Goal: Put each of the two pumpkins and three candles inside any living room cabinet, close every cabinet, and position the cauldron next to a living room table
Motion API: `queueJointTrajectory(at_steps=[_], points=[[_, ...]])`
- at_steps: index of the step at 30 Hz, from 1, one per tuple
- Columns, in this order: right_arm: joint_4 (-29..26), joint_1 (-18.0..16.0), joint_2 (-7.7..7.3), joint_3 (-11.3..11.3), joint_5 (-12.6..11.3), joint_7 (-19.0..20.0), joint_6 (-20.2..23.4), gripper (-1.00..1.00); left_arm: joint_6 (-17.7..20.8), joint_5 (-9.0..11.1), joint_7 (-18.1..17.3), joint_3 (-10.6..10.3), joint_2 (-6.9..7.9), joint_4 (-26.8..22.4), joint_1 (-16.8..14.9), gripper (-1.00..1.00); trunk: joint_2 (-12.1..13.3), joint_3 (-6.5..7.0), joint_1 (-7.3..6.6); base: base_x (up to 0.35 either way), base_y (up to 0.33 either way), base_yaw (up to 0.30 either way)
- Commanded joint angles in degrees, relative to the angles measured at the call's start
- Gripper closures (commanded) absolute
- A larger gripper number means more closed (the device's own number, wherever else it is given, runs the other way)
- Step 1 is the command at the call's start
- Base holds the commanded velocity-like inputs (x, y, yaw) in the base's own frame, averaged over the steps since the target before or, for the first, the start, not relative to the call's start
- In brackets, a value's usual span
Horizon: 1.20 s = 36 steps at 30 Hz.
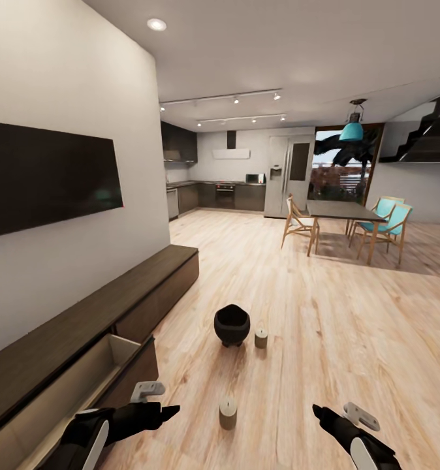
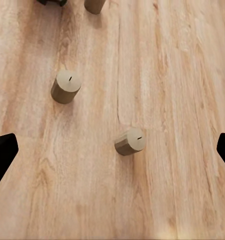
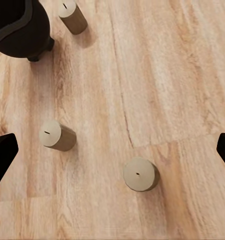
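The black cauldron (image 1: 232,324) stands on the wood floor in front of the long dark cabinet (image 1: 161,277), whose near compartment (image 1: 83,372) is open and shows a pale inside. One beige candle (image 1: 261,337) stands right of the cauldron and another (image 1: 228,413) is nearer me. My left gripper (image 1: 162,414) and right gripper (image 1: 323,415) hover low on either side, both open and empty. The left wrist view has three candles (image 2: 66,86) (image 2: 129,141) under the open gripper (image 2: 112,150). The right wrist view shows the cauldron (image 3: 17,27) and three candles (image 3: 73,17) (image 3: 57,136) (image 3: 140,174). Pumpkins are out of view.
A dark TV (image 1: 50,176) hangs on the white wall above the cabinet. Farther back, a dining table (image 1: 341,210) with chairs (image 1: 301,225) stands at right, and the kitchen (image 1: 223,192) lies beyond. Open wood floor stretches ahead and to the right.
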Motion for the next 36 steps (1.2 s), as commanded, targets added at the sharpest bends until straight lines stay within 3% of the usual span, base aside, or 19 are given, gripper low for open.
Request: queueJointTrajectory(at_steps=[1, 36], points=[[-0.11, -0.02, -0.01, 0.04, -0.61, -0.37, 0.23, -1.00, 0.49, 0.37, -0.10, 0.07, -0.01, -0.04, -0.03, -1.00, -0.03, -0.07, 0.00, 0.046, 0.000, 0.000], [-0.10, -0.02, -0.02, -0.04, -0.61, -0.35, 0.28, -1.00, 0.51, 0.42, -0.27, 0.07, 0.00, -0.12, -0.03, -1.00, -0.03, 0.20, 0.00, 0.003, 0.042, -0.018]])
